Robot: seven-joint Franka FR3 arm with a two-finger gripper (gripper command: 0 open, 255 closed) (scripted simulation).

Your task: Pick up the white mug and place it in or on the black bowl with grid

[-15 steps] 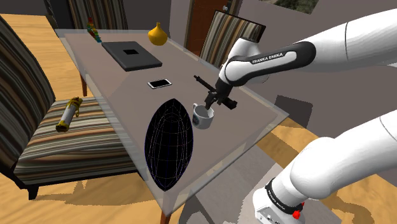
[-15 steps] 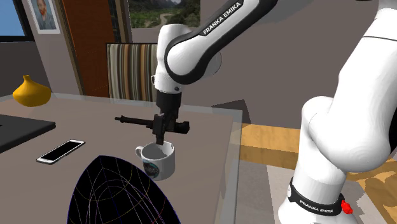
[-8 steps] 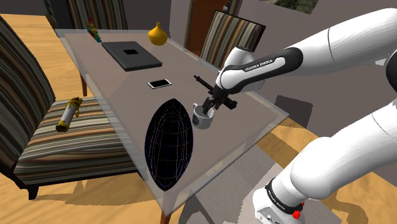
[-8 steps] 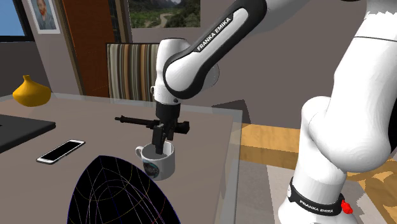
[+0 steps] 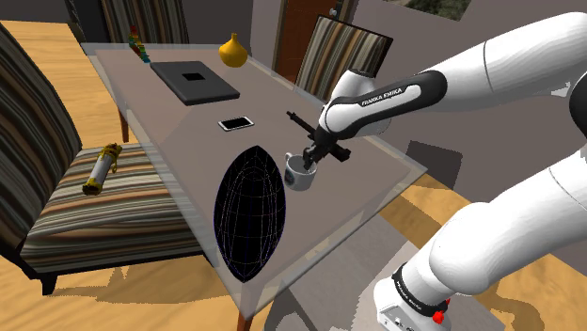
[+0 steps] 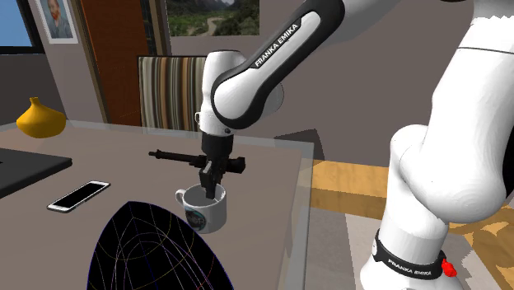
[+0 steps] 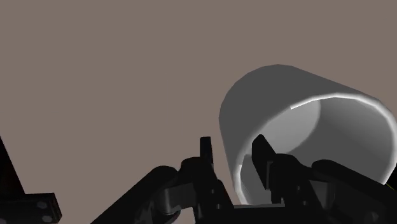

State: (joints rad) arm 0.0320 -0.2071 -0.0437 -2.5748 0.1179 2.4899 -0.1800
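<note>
The white mug point(image 5: 299, 172) stands upright on the grey table point(image 5: 376, 179), right beside the black bowl with grid lines point(image 5: 249, 212), which is tipped up on its edge. My black gripper point(image 5: 308, 162) points straight down onto the mug's rim point(image 6: 203, 210). In the wrist view the gripper point(image 7: 233, 146) straddles the mug's wall point(image 7: 299, 108). One finger point(image 7: 206, 156) is outside and the other point(image 7: 262, 156) inside. They stand close to the wall, with a thin gap still showing on each side. The bowl point(image 6: 156, 251) fills the second exterior view's lower left.
A phone point(image 5: 236, 122) lies behind the bowl, and farther back are a flat black box point(image 5: 194, 81) and a yellow vase point(image 5: 233, 50). A striped chair point(image 5: 348, 47) stands behind the table. A striped bench point(image 5: 94, 216) carrying a yellow bottle point(image 5: 102, 167) lies at the shoulder view's left.
The gripper came down from just above the mug until its fingers straddle the rim. The fingers have since drawn closer together. The mug has not moved.
</note>
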